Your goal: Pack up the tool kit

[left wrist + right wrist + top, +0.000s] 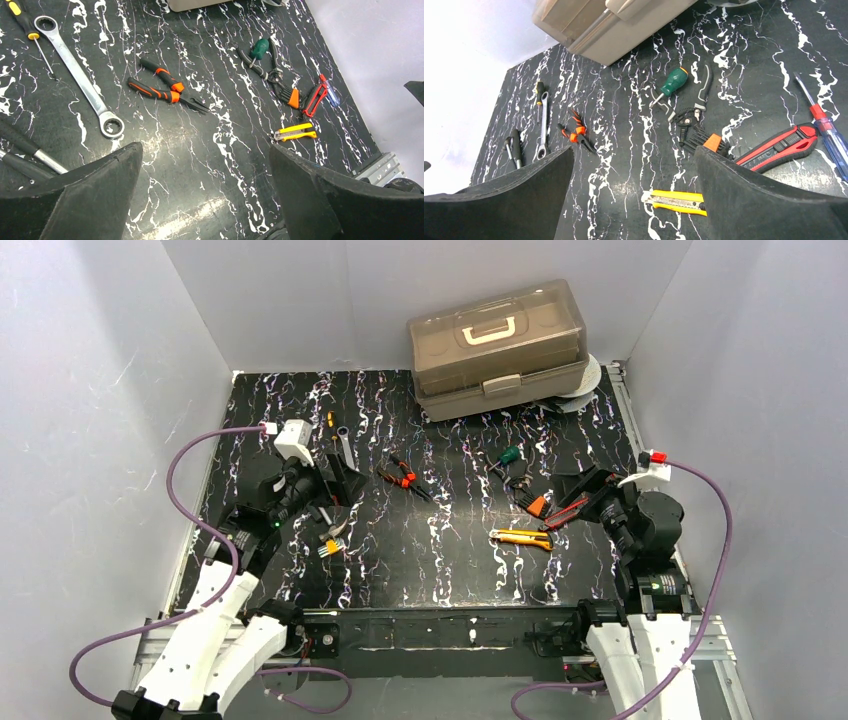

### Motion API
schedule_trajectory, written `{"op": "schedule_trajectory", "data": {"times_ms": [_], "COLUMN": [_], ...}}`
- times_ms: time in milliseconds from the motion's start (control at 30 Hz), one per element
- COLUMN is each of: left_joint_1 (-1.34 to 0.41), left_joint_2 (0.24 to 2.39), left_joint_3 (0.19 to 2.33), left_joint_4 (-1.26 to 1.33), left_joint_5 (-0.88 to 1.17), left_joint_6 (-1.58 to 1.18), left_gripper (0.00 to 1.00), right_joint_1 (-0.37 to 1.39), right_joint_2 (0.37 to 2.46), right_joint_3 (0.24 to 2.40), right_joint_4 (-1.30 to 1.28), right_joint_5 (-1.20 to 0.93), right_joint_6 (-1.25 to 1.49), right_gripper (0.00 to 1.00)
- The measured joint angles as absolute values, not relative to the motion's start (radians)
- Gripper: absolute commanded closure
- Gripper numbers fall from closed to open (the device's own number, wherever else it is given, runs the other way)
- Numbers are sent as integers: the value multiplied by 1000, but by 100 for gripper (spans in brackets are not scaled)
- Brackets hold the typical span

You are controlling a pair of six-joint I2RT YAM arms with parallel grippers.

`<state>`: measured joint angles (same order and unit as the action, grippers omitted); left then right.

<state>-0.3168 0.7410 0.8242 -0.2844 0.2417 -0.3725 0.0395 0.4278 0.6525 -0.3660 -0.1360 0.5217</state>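
The tan toolbox [497, 350] stands shut at the back of the mat, its cream handle on top; its lower edge [614, 20] shows in the right wrist view. Orange pliers [403, 477] [165, 87] lie mid-mat. The yellow knife [522, 538] [676, 201] lies near the front, just below my right gripper [634, 150], partly hidden by its right finger. A green screwdriver [508, 456] [671, 83] lies further back. My left gripper [342, 480] [204, 150] hangs open over bare mat. My right gripper [572, 492] is open and holds nothing.
A long wrench [77, 75] and a thin screwdriver [25, 22] lie at the left. A red-black knife [781, 147], an orange hex-key set [711, 142] and black cutters [696, 107] cluster at the right. Flat silver-white discs lie at the toolbox's right end. Grey walls surround the mat.
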Motion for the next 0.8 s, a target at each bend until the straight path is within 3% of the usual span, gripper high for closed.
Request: {"op": "schedule_trajectory", "data": {"times_ms": [200,367,600,800], "left_joint_1": [-317,-317,-319,-324], "left_joint_2": [794,1023,1312,1451], "left_joint_3": [816,846,906,1034], "left_joint_4": [-253,-158,3,159], "left_joint_5": [234,299,318,207], "left_joint_6": [-417,-492,-613,-704], "left_gripper": [2,2,2,2], "right_joint_1": [39,39,39,39], "right_joint_2": [436,488,690,921], "right_joint_3": [636,631,659,851], "right_joint_4": [-361,-318,-295,-274], "right_joint_5": [-103,-99,-99,-64], "right_joint_6": [548,587,651,725], "right_gripper": [2,2,2,3]}}
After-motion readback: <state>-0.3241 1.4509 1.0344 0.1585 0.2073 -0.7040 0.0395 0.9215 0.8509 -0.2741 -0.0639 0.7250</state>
